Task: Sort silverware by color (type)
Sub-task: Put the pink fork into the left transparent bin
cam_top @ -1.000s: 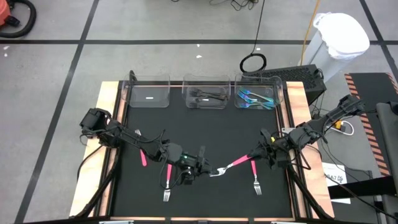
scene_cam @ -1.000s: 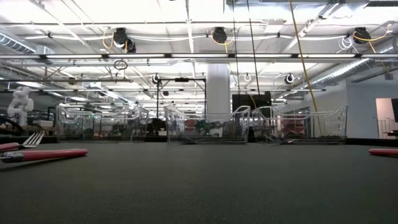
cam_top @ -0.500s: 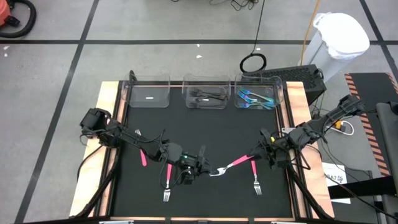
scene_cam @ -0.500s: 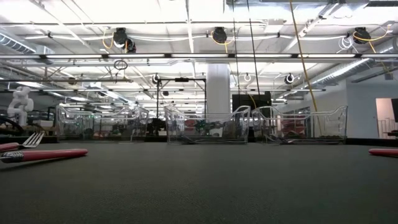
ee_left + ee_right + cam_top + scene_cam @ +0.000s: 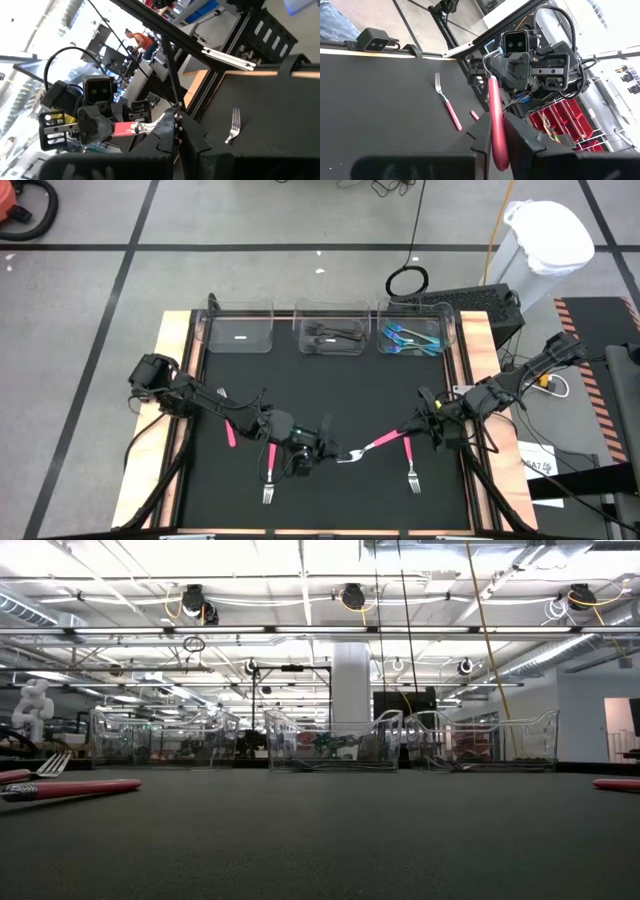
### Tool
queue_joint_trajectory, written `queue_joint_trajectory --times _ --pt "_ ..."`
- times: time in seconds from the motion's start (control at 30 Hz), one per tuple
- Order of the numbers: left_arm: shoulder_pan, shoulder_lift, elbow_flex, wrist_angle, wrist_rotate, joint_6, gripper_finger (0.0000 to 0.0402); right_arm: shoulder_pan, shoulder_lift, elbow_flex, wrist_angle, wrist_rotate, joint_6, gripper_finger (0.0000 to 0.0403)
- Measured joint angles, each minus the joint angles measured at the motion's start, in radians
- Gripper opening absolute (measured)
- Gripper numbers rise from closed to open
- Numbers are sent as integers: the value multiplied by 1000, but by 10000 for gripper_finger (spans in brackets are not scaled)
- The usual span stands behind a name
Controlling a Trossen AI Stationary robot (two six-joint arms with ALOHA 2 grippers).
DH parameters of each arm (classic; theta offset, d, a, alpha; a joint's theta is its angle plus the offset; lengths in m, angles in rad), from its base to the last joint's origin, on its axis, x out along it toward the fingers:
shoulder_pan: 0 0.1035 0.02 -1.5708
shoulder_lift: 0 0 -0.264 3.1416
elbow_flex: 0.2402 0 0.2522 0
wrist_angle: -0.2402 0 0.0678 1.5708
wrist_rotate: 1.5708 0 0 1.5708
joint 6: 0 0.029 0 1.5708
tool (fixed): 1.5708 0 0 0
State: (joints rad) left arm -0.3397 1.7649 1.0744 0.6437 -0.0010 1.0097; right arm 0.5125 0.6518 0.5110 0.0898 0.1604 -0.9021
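Note:
A pink-handled utensil [image 5: 372, 445] with a silver head spans between my two grippers over the near middle of the mat; spoon or fork, I cannot tell. My left gripper [image 5: 325, 450] is shut on its head end and my right gripper [image 5: 412, 430] on its handle. Three more pink-handled pieces lie flat on the mat: one handle [image 5: 230, 432] by the left arm, a fork [image 5: 270, 472] near the left gripper, and a fork [image 5: 410, 462] under the right gripper. Black pieces [image 5: 335, 335] lie in the middle bin and teal ones [image 5: 410, 340] in the right bin. My left gripper [image 5: 175, 132] pinches the utensil's silver head end [image 5: 159, 121] between its two fingers, coming level from the table's left. The utensil is off the mat. My right gripper [image 5: 492, 145] pinches the pink handle [image 5: 495, 112] near its free end, coming level from the table's right. The handle runs forward out of the fingers, along them, toward the left gripper [image 5: 520, 60].
Three clear bins stand in a row along the far edge; the left bin [image 5: 237, 330] holds only a small white mark. The mat's wooden border [image 5: 175, 380] frames the work area. Bare mat [image 5: 320, 390] lies between the bins and the grippers.

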Motion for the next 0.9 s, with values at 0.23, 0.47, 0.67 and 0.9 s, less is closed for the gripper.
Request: queue_joint_trajectory --times 0.23,0.47,0.67,0.9 --pt "-17 0 0 31 -93 -86 70 0 -1 0 5 1 3 29" --pt "-49 0 0 31 -305 -86 183 0 -1 0 4 17 2 31" --pt "-91 0 0 91 -431 -88 247 0 0 0 3 122 3 29" --pt "-149 0 0 129 -673 -88 257 0 0 0 2 188 10 30"
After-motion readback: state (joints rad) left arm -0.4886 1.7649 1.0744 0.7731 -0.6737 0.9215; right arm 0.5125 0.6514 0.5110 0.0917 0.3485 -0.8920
